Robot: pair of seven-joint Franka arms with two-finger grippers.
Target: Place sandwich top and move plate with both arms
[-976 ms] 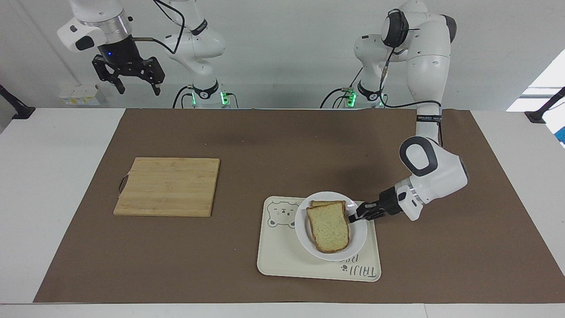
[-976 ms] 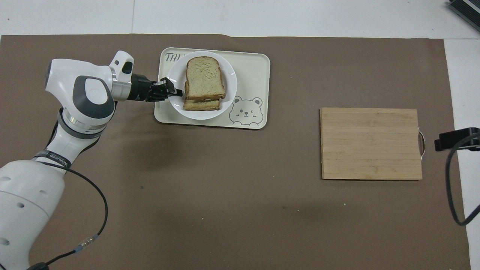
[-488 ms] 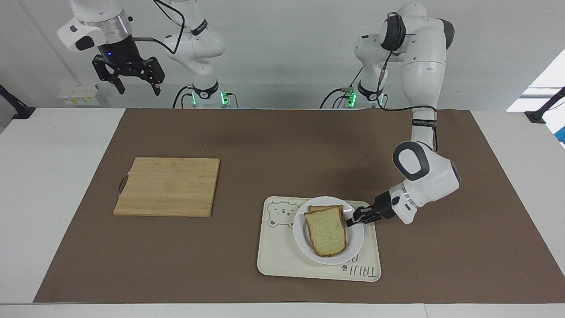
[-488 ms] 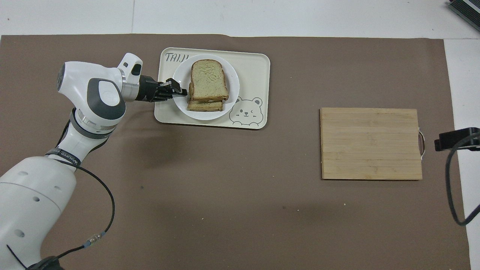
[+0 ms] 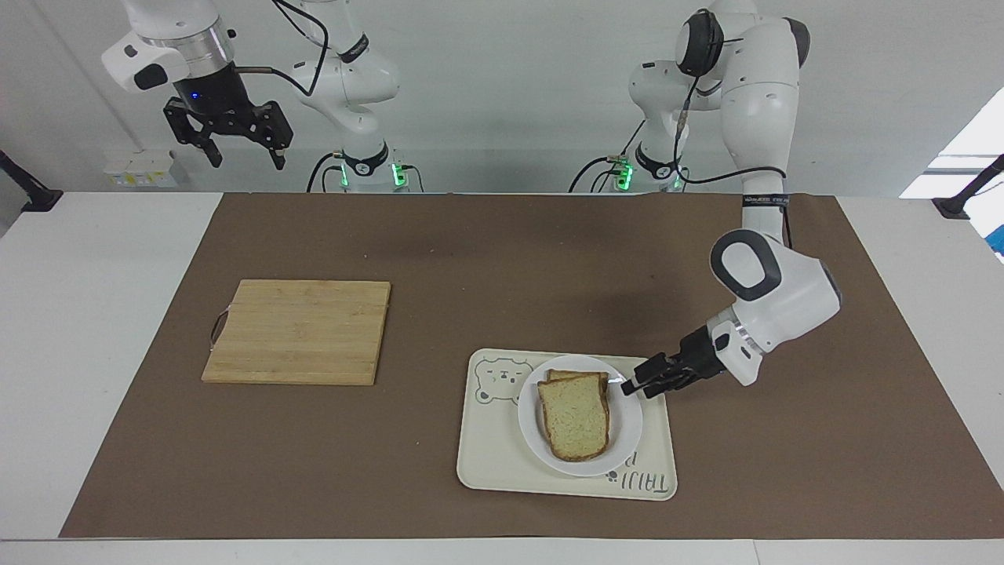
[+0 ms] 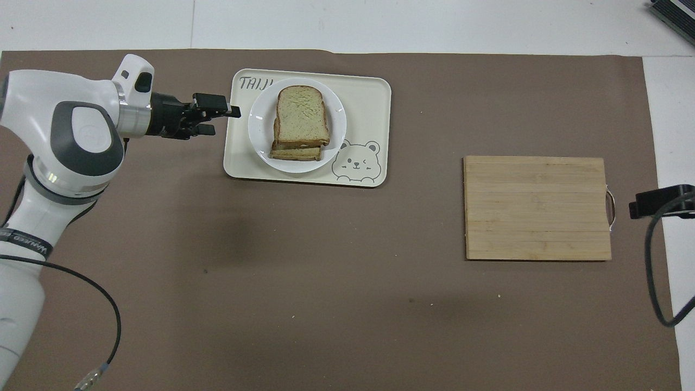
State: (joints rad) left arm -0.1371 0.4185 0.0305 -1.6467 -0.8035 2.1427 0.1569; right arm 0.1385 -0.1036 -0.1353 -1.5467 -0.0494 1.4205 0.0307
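Observation:
The sandwich top lies on a lower slice, stacked on the white plate. The plate rests on the cream bear tray. My left gripper is low over the tray's edge at the left arm's end. It is just clear of the plate's rim, open and empty. My right gripper waits, open and empty, high above the right arm's end of the table.
A wooden cutting board with a metal handle lies on the brown mat toward the right arm's end. The tray sits near the table edge farthest from the robots.
My left gripper has let go of the plate's rim and drawn back toward the left arm's end. The plate shifted slightly toward the right arm's end and settled on the tray.

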